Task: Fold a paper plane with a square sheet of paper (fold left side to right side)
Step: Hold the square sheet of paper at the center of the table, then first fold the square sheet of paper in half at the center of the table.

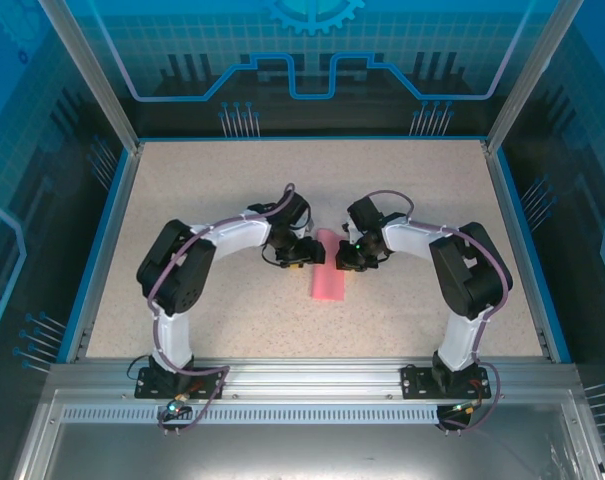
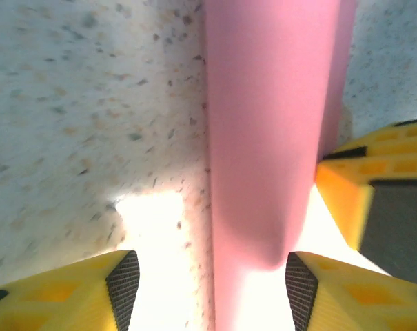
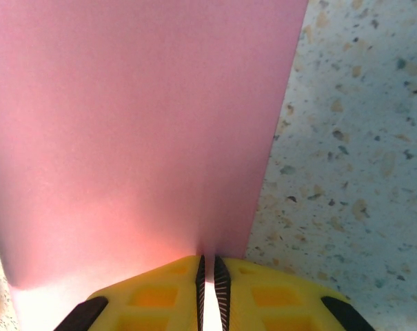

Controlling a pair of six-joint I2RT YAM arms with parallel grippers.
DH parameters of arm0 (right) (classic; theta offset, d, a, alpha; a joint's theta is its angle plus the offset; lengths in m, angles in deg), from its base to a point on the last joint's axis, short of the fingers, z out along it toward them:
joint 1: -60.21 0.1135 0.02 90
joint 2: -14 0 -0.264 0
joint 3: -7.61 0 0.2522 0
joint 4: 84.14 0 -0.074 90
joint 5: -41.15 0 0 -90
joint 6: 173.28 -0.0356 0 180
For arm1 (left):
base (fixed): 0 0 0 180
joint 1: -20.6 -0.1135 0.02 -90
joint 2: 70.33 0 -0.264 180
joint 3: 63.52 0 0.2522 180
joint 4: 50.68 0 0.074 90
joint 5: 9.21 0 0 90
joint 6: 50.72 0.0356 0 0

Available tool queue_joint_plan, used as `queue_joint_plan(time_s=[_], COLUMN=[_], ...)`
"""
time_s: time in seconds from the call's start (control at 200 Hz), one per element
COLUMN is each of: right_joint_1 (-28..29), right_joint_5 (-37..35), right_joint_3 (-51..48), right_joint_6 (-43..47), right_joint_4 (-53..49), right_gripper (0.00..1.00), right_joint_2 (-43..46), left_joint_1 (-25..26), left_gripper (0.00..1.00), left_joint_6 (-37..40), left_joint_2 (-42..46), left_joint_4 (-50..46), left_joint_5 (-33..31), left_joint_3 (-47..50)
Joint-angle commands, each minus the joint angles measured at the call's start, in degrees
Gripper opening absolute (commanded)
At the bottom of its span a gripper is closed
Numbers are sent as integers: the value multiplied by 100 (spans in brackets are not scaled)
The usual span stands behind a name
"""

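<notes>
Two roles: right gripper point(image 3: 208, 276) pinches the paper point(image 3: 125, 124) edge, likely anchoring the fold; left gripper point(image 2: 211, 279) straddles it, open.

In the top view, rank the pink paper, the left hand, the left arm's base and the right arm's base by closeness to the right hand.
1. pink paper, pinched in the right hand, table centre.
2. left hand, just across the paper.
3. right arm's base, near edge, right side.
4. left arm's base, near edge, left side.

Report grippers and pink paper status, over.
Left gripper open, straddling the pink-red folded paper sheet. Right gripper shut on its edge. No obstruction seen.
</notes>
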Motion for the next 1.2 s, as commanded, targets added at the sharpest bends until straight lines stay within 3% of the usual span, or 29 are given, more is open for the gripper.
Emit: queue_joint_plan(time_s=[0.0,0.065,0.195,0.32,0.48,0.72,1.195], right_joint_1=[85,86,88,84,94,104,112], right_joint_5=[-222,-224,-228,-253,-267,-307,-440], right_joint_3=[-94,-94,-101,-99,-113,-104,-175], right_joint_6=[57,60,61,47,61,88,149], right_joint_4=[-322,-305,-304,-314,-317,-374,-463], right_gripper=[17,17,17,16,16,16,16], right_joint_2=[-362,-373,-382,-362,-349,-362,-401], left_joint_1=[-79,-77,-8,111,136,122,-369], left_gripper=[64,62,41,28,26,25,25], left_joint_6=[81,63,-114,-141,-117,9,45], left_joint_2=[656,748,652,280,-210,-627,-469], left_joint_4=[-85,45,640,800,830,614,908], left_joint_5=[48,369,1240,1531,1570,986,888], left_joint_3=[92,133,258,128,-5,24,860])
